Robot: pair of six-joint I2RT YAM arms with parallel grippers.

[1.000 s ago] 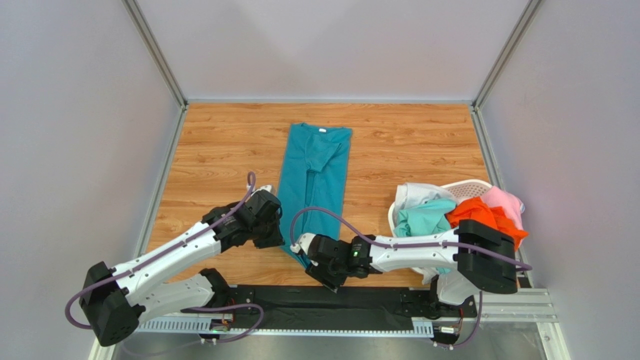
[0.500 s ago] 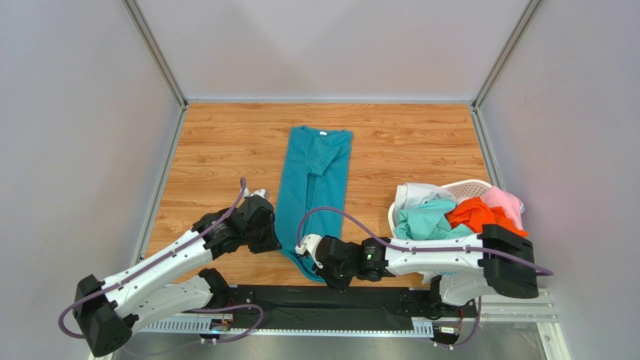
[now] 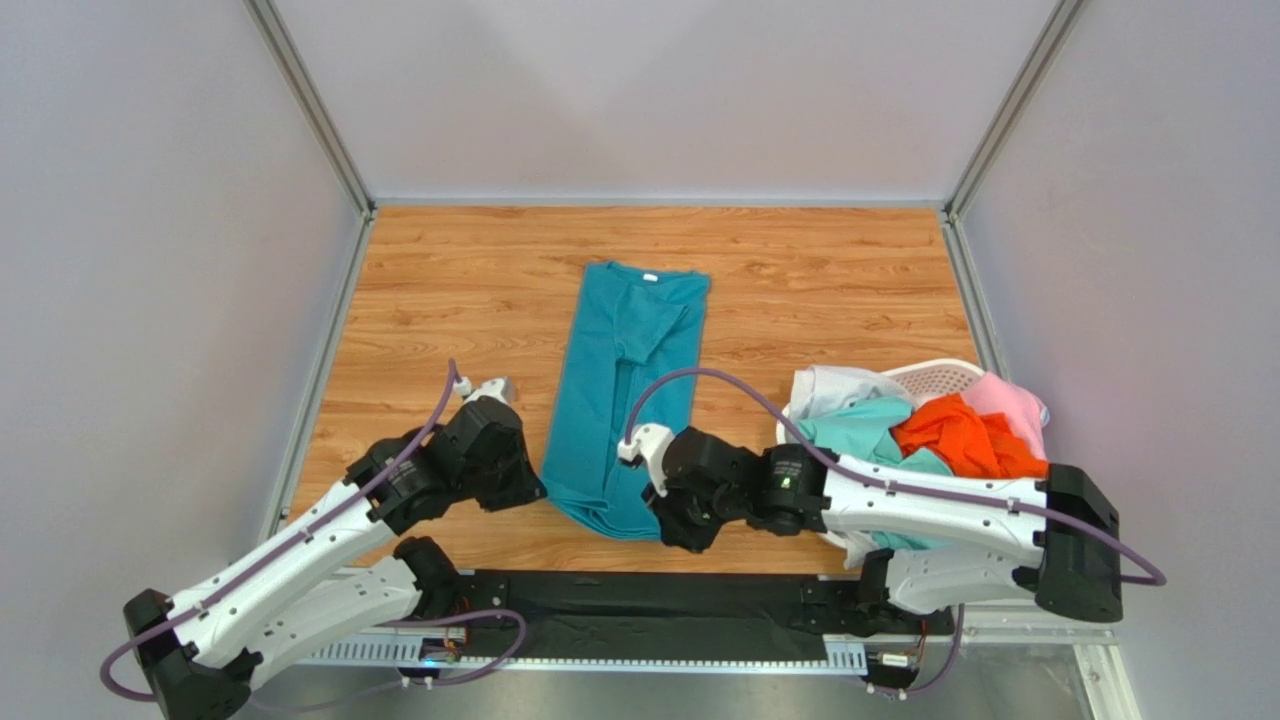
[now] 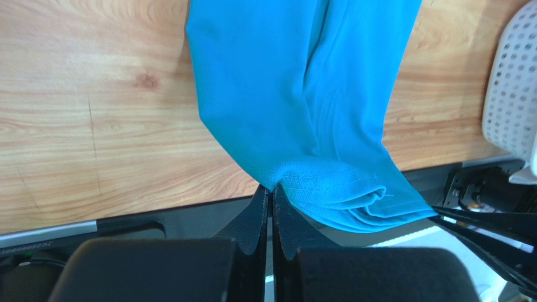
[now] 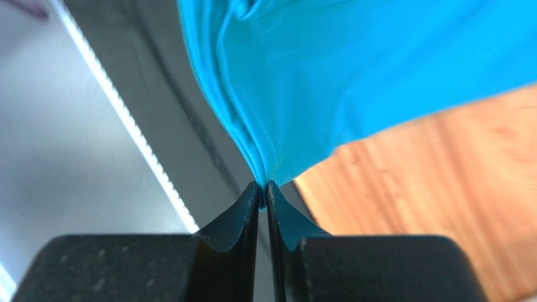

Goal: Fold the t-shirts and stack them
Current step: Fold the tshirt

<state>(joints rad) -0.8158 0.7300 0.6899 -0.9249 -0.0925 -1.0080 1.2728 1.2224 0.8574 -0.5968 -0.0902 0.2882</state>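
The teal-blue t-shirt point(image 3: 624, 375) lies on the wooden table point(image 3: 436, 300) as a long narrow strip. Its collar is at the far end and its hem is at the near end, between the two arms. The left gripper point(image 4: 271, 194) is clamped on the left corner of the hem, and the right gripper point(image 5: 263, 190) is clamped on the right corner. In both wrist views the fingers meet with only cloth between them, and the hem is bunched a little.

I judge that the step in hand is to fold the hem toward the collar. To do it well, both grippers should rise together, hold the hem stretched between them, travel at the same speed, and let go only when the edge lies flat.

There is one t-shirt on the table. Four more show in the one white laundry basket point(image 3: 944, 371) at the right: a mint green t-shirt point(image 3: 849, 435), an orange t-shirt point(image 3: 962, 428), a pink t-shirt point(image 3: 1010, 402) and a white t-shirt point(image 3: 831, 387). Others may be hidden under them.
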